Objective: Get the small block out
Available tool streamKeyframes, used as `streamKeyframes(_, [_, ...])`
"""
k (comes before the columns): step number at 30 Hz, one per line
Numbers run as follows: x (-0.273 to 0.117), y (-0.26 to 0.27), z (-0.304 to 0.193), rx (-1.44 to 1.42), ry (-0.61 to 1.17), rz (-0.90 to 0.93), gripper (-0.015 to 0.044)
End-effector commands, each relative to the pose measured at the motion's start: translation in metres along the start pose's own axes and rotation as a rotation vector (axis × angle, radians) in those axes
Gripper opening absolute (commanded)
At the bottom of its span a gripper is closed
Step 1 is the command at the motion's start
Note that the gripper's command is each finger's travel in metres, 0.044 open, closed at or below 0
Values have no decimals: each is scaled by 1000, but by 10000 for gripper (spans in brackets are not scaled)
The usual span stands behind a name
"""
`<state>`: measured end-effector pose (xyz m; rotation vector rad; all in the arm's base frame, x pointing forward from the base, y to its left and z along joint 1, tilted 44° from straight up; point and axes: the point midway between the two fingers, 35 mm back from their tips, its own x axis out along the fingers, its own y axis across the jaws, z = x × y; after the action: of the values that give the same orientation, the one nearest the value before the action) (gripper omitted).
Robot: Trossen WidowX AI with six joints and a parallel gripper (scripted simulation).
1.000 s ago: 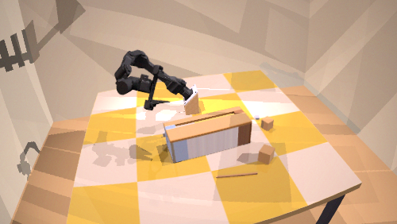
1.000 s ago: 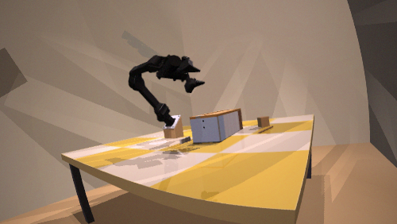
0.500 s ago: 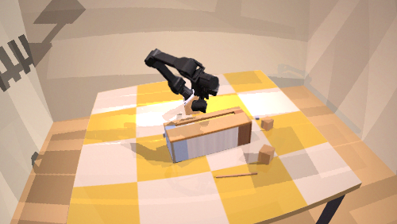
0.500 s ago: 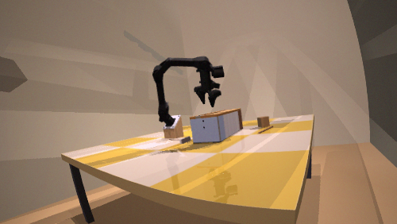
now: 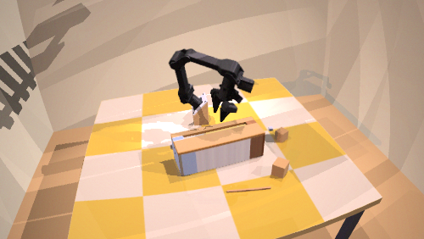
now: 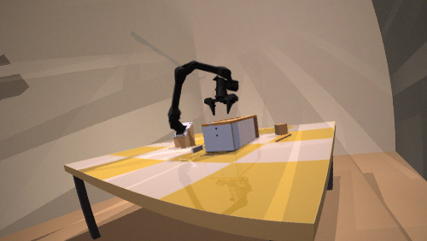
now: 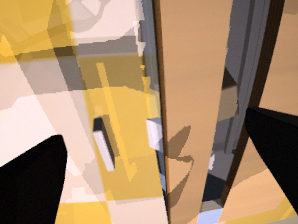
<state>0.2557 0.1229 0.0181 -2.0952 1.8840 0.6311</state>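
Fingers spread and empty, our gripper (image 5: 223,102) hangs above the box (image 5: 218,148) rear edge; its long axis runs crosswise beneath us.

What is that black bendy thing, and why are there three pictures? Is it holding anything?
It is a robot arm with a claw called a gripper. One picture looks down from high up, one looks from the side, and one comes from a camera by the gripper, so it sees the box top up close. On the checkered table sit a long box, two small wooden blocks and a thin stick. The gripper is open above the box and holds nothing.
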Motion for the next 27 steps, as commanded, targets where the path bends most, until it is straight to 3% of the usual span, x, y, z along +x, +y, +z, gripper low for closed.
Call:
streamKeyframes(1, [4, 0, 1, -9, 8, -4, 400])
streamKeyframes(27, [46, -4, 9, -9, 8, -5, 400])
